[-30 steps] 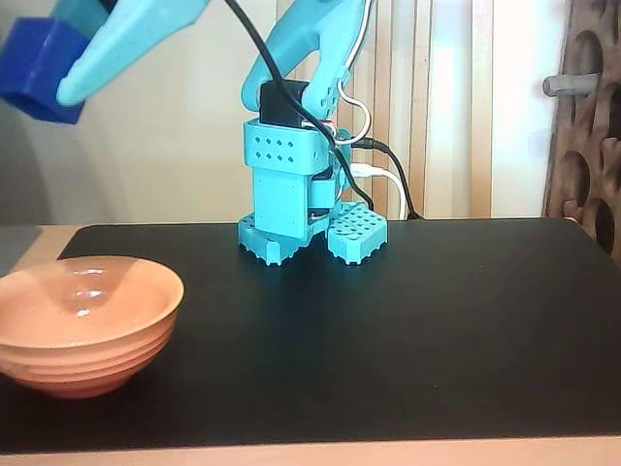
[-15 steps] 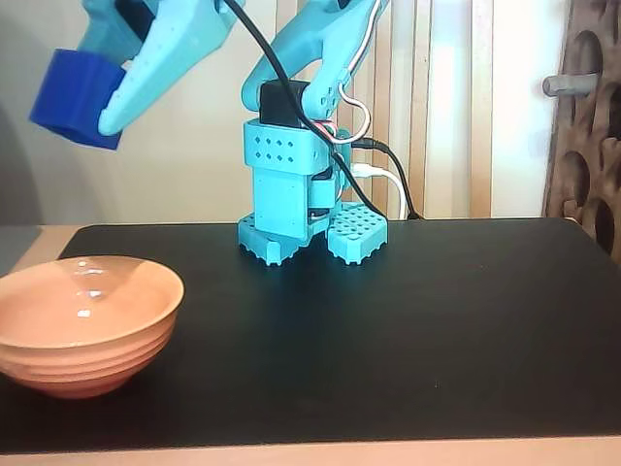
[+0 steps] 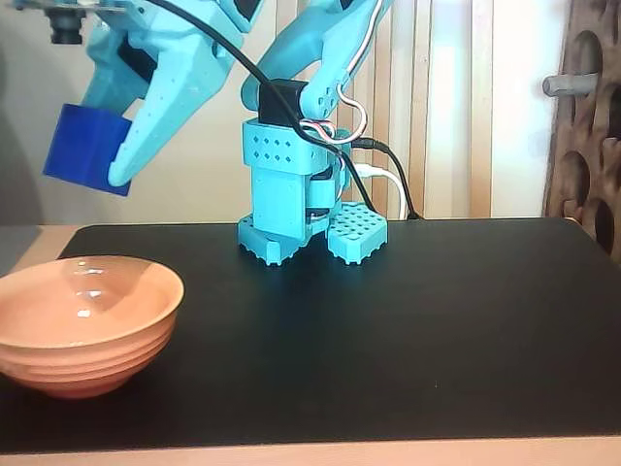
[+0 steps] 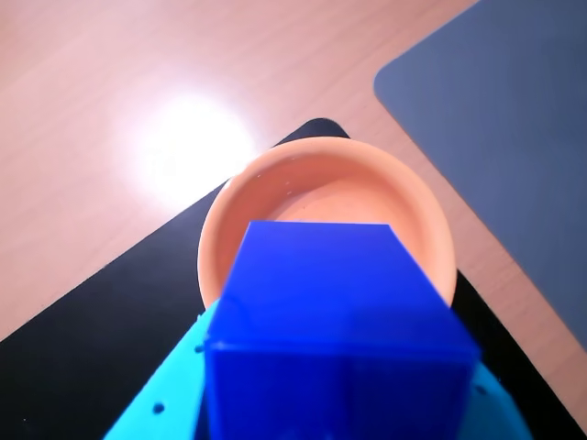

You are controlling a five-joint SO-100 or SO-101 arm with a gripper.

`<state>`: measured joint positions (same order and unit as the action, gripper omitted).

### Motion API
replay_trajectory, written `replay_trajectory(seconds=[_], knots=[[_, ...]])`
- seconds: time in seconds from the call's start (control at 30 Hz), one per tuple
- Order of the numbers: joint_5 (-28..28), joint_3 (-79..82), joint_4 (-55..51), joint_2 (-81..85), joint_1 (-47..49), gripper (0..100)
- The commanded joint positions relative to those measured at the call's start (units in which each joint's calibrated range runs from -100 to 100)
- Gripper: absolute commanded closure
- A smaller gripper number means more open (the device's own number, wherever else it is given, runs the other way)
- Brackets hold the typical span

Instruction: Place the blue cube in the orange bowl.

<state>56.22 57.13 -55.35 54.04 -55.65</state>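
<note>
The blue cube [image 3: 85,148] hangs in the air at the upper left of the fixed view, held in my turquoise gripper [image 3: 105,160], which is shut on it. It is well above the orange bowl [image 3: 82,320], which sits on the black mat [image 3: 408,320] at the left. In the wrist view the blue cube [image 4: 330,321] fills the lower middle, with the orange bowl [image 4: 326,188] directly behind it and a turquoise finger [image 4: 160,408] at the lower left. The bowl looks empty.
The arm's turquoise base [image 3: 296,199] stands at the back middle of the mat with black and white cables [image 3: 383,165] beside it. A wooden slatted wall [image 3: 456,107] is behind. A grey mat [image 4: 514,119] lies on the table to the right in the wrist view.
My gripper with the blue cube has come down and a little to the right, closer to the bowl. The bowl has not moved.
</note>
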Motion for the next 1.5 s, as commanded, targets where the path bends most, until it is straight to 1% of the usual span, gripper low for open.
replay_trajectory(seconds=[0.0, 0.3, 0.5, 0.7, 1.03, 1.23, 1.47], knots=[[-0.31, -0.51, 4.74, -3.55, -0.92, 85], [-0.36, -1.05, 8.22, -9.85, -1.72, 85], [-0.36, -1.96, 12.49, -13.52, -1.92, 85], [-0.31, -6.22, 12.84, -18.46, -1.92, 85], [-0.26, -6.95, 13.02, -22.63, -3.73, 85], [-0.36, -6.95, 16.41, -24.17, -4.43, 85], [-0.42, -10.12, 16.76, -27.24, -5.13, 85]])
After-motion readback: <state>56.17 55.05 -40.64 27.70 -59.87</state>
